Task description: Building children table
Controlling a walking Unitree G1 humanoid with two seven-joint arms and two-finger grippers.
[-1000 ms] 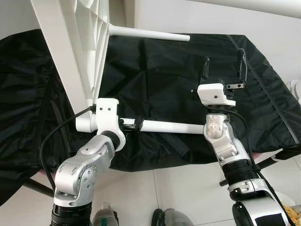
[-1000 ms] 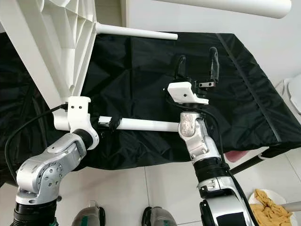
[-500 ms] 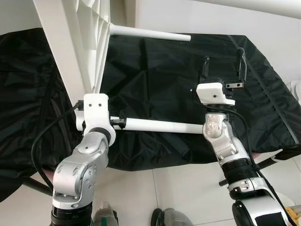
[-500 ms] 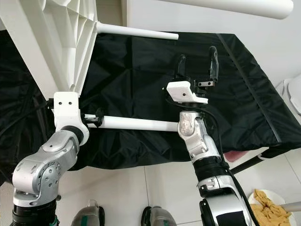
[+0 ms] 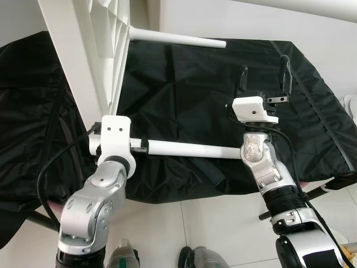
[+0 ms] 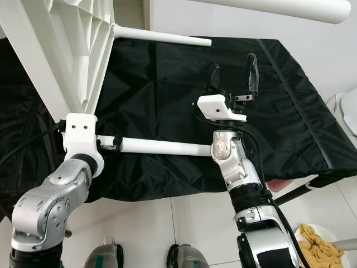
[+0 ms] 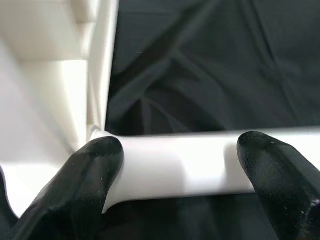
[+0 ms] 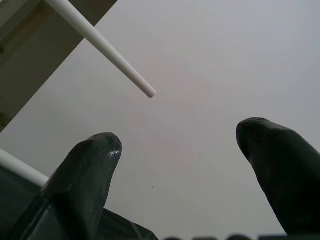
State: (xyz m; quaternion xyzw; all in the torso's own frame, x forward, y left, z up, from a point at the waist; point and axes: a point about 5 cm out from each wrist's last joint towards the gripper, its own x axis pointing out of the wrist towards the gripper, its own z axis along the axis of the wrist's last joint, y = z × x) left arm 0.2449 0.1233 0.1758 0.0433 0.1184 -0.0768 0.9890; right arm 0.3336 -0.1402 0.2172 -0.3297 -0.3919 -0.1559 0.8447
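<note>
While the white tabletop [image 5: 92, 56] stands tilted on its edge at 10 o'clock, ribbed underside facing the right, its legs jut out sideways over a work surface draped in black cloth [image 5: 195, 89]. The lower leg [image 5: 189, 149] runs from 9 toward 3 o'clock, and the left gripper [image 7: 172, 170] reaches across it right beside the joint with the tabletop; in the left wrist view its fingertips [image 7: 95, 165] stand fairly wide with the leg's round tube lying between them, though whether they press on it cannot be told. The upper leg [image 5: 178, 40] sticks out at 12 o'clock with its far end free above the cloth. A third white tube [image 6: 268, 8] crosses the very top at 1 o'clock.

The right gripper [image 5: 263, 84] is raised at 2 o'clock, fingers pointing up and spread wide around nothing, well apart from both legs, with bare cloth on all sides of it. In the right wrist view its fingertips [image 8: 90, 170] frame a pale wall and a leg's tip [image 8: 149, 93].

The cloth's near edge hangs down at 6 o'clock, above a light tiled floor [image 5: 212, 223]. Its right edge slopes off at 3 o'clock. The wall behind is plain white. At 5 o'clock on the floor sits a bowl holding something yellow and crumpled [image 6: 321, 243].
</note>
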